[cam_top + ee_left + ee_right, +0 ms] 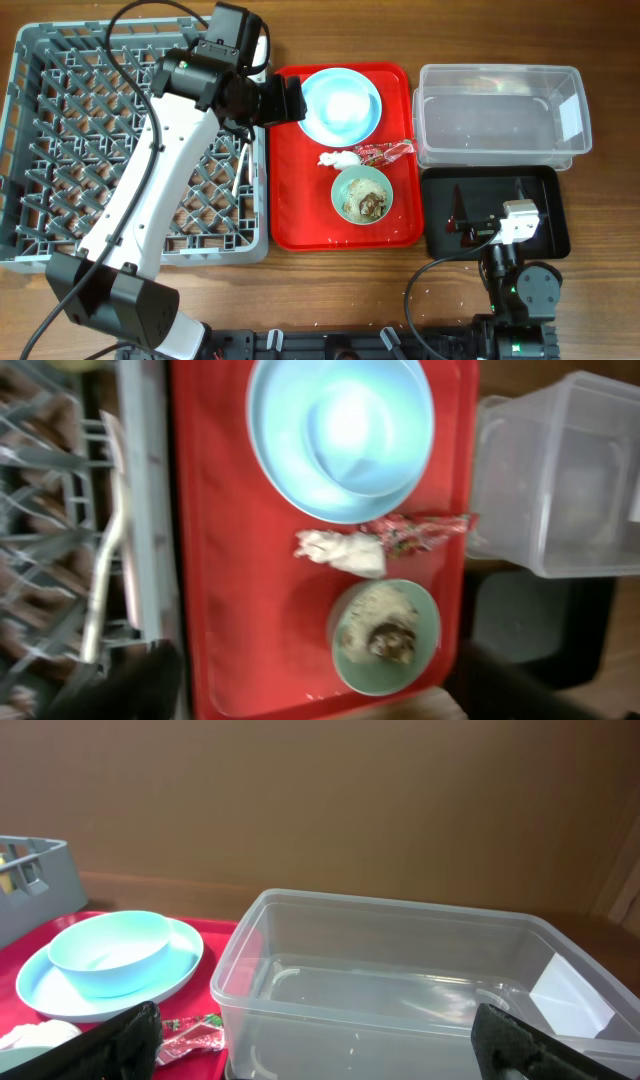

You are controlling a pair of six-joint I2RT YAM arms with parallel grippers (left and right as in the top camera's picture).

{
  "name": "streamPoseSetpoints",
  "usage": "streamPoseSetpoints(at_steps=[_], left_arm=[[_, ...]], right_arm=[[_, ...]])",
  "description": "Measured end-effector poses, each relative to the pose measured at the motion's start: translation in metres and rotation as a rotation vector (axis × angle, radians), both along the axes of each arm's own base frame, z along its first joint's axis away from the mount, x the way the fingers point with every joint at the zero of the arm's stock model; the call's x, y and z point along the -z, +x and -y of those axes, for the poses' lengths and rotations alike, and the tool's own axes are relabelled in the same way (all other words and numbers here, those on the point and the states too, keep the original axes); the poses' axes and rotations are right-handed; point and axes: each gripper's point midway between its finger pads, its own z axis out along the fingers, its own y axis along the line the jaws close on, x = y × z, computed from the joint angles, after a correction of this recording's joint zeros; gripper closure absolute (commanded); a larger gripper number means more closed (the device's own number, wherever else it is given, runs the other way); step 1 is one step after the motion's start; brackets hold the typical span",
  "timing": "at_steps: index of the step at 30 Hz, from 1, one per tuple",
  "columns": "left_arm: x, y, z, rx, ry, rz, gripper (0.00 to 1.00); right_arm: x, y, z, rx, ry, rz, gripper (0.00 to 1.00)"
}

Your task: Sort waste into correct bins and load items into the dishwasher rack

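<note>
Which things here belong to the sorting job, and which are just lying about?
Job: dishwasher rack, light blue bowl, light blue plate, mint-green bowl, food scraps, napkin, red wrapper, clear tub, black tray, white utensil.
Lying about: red serving tray, table.

The rack [60, 150] lies left of the serving tray [300, 200], the tub [500, 68] right of it.

A robotics lab bench, by its fittings; a wooden tabletop [610, 30] carries a grey dishwasher rack [60, 130] at 9 o'clock and a red tray [295, 190] at centre; a cabled left arm [150, 170] stands at 7 o'clock, a right arm [520, 285] at 5 o'clock; a plain brown wall [320, 800] backs it.
</note>
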Motion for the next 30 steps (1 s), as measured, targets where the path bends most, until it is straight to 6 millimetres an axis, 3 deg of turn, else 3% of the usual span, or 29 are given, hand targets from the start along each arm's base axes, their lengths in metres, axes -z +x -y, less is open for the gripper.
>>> streamPoseSetpoints(at_steps=[1,3,9,10,12,15,19,22,30], left_arm=[[-0.001,-0.001,0.003,0.009,-0.012,-0.004,0.96],[-0.002,-0.006,0.015,0.029,-0.036,-0.010,0.96],[-0.012,0.010,0.090,0.154,-0.069,0.180,0.91],[-0.009,0.013,0.102,0.166,-0.069,0.201,0.75],[-0.002,0.029,0.130,0.176,-0.068,0.277,0.61],[0.033,0.047,0.162,0.186,-0.018,0.330,0.65],[0.086,0.067,0.169,0.155,0.082,0.333,0.63],[0.124,0.081,0.169,0.147,0.139,0.335,0.69],[0.148,0.084,0.165,0.166,0.198,0.325,0.74]], right_arm=[[0.000,0.000,0.000,0.000,0.000,0.000,0.00],[0.000,0.000,0.000,0.000,0.000,0.000,0.00],[0.000,0.000,0.000,0.000,0.000,0.000,0.00],[0.000,0.000,0.000,0.000,0.000,0.000,0.00],[0.000,0.000,0.000,0.000,0.000,-0.001,0.00],[0.000,0.000,0.000,0.000,0.000,0.000,0.00],[0.000,0.000,0.000,0.000,0.000,0.000,0.00],[0.000,0.000,0.000,0.000,0.000,0.000,0.00],[0.000,0.000,0.000,0.000,0.000,0.000,0.00]])
